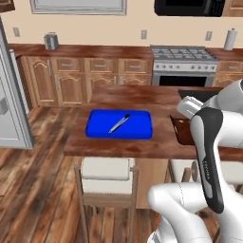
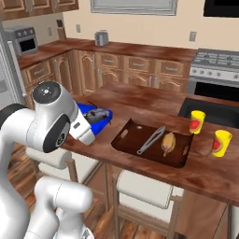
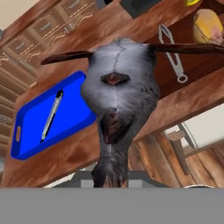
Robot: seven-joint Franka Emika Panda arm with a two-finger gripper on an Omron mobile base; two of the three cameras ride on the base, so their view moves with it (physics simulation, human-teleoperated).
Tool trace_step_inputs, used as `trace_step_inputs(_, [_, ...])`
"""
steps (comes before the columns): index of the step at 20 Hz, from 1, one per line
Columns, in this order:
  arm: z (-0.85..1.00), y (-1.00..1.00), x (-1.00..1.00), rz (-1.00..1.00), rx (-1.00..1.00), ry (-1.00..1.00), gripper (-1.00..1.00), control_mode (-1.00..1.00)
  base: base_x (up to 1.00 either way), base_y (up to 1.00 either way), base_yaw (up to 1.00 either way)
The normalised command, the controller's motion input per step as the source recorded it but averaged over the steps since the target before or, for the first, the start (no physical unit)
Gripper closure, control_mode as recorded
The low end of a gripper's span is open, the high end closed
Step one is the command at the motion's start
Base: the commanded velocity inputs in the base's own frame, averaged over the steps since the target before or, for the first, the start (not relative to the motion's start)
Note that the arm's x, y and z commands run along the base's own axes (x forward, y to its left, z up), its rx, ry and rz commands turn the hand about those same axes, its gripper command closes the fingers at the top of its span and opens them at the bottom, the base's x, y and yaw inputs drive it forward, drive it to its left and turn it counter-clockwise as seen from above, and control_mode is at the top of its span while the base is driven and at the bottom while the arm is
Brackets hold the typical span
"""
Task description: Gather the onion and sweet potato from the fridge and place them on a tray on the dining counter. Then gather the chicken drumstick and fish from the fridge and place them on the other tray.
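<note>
**Surroundings.** The fridge (image 1: 12, 109) stands at the left margin of the left base view, well apart from the desk. The desk (image 1: 142, 97) is the dining counter with a dark reddish wooden top. Pale stools (image 1: 105, 175) stand under its near edge. A stove (image 1: 184, 64) and a run of drawer cabinets stand beyond its far edge. A dark recessed basin (image 2: 210, 112) is set into the top towards the far right corner.

**Items on the desk.**
- The blue tray (image 1: 97, 128) lies near the left end, close to the near edge. A slim silver pen-like item (image 1: 118, 123) lies diagonally in it.
- A dark brown tray (image 2: 130, 140) lies just beside the blue tray, further along the near edge. It carries metal tongs (image 2: 150, 140) and a yellowish oblong item (image 2: 168, 143), side by side.
- Two yellow cups (image 2: 197, 122) stand past the brown tray, one near the basin and one nearer the near edge.

**Obstructions.** In the left base view, the white arm covers most of the brown tray.

**Tool and task item.** The tool (image 2: 94, 122) is clamped on the grey fish (image 3: 120, 100). The fish covers the finger tips in the hand view. The fish hangs in the air away from the blue tray. It does not touch the tray.
</note>
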Motion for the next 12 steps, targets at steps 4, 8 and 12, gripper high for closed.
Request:
trace_step_inputs(4, [0.00,0.00,0.00,0.00,0.00,0.00,1.00,1.00,0.26,-0.26,-0.11])
trace_step_inputs(8, [0.00,0.00,0.00,0.00,0.00,0.00,1.00,1.00,0.13,-0.28,-0.10])
trace_step_inputs(12, [0.00,0.00,0.00,0.00,0.00,0.00,1.00,1.00,0.09,-0.24,-0.10])
